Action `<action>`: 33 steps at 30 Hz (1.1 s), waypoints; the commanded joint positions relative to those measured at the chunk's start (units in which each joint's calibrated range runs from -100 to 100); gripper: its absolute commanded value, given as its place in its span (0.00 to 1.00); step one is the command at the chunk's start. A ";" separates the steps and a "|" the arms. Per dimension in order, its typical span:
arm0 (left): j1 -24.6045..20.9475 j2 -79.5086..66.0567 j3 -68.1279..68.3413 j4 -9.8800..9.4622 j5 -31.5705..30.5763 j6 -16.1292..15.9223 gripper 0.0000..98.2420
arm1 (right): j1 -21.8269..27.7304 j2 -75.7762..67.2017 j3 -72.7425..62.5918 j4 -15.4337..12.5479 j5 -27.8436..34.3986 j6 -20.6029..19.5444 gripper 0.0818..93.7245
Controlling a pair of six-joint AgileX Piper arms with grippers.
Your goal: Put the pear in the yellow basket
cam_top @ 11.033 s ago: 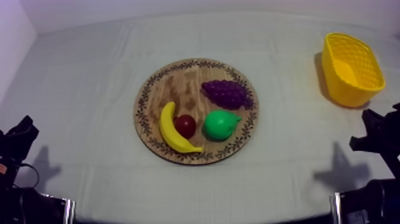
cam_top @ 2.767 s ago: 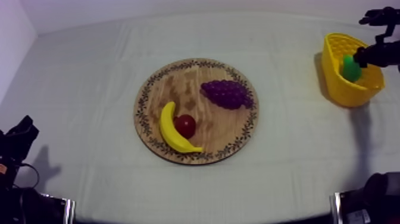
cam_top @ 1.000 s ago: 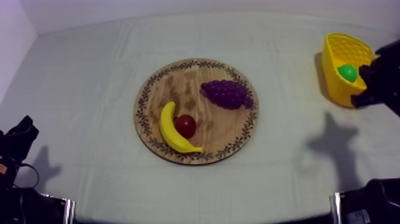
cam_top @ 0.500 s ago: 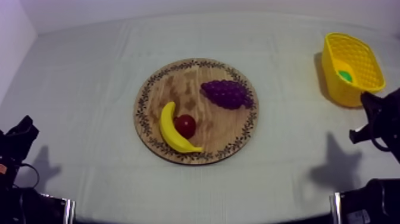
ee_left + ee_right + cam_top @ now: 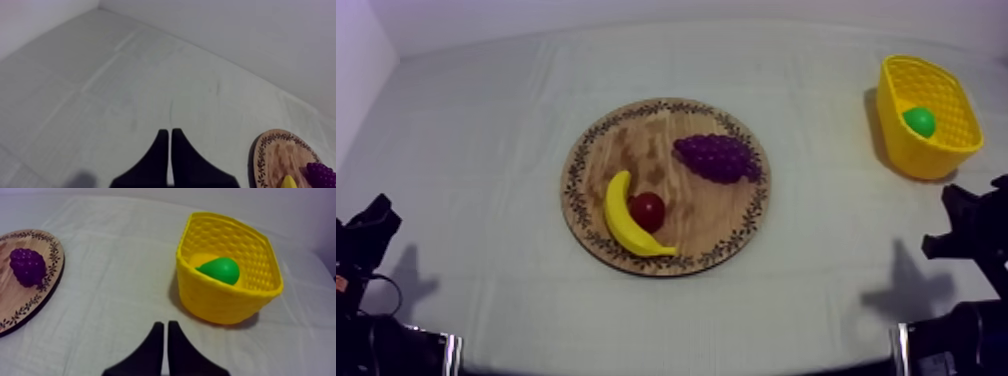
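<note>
1. Can see the pear lying low inside the yellow basket, well apart from the wooden board; to judge from this, nothing left to place.
2. Can see the right gripper pressed together on nothing, pointing toward the basket and apart from it; likewise the left gripper, pressed together on nothing, at its own side of the table.
3. Could strike the basket's wall with a careless swing of the right gripper; being light, as it seems, might slide or tip and spill the pear onto the cloth.
4. Could disturb the banana, the small red fruit and the grapes on the board by any needless reach there; better to keep both grippers away.
</note>
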 commanded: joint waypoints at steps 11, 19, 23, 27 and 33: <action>-0.02 0.02 0.02 0.00 0.05 0.01 0.00 | -0.07 -0.02 0.75 0.10 -2.97 -0.27 0.00; -0.02 0.02 0.02 0.00 0.05 0.01 0.00 | -0.07 -0.02 0.76 0.10 -2.99 -0.26 0.00; -0.02 0.02 0.02 0.00 0.05 0.01 0.00 | -0.07 -0.02 0.76 0.10 -2.99 -0.26 0.00; -0.02 0.02 0.02 0.00 0.05 0.01 0.00 | -0.07 -0.02 0.76 0.10 -2.99 -0.26 0.00; -0.02 0.02 0.02 0.00 0.05 0.01 0.00 | -0.07 -0.02 0.76 0.10 -2.99 -0.26 0.00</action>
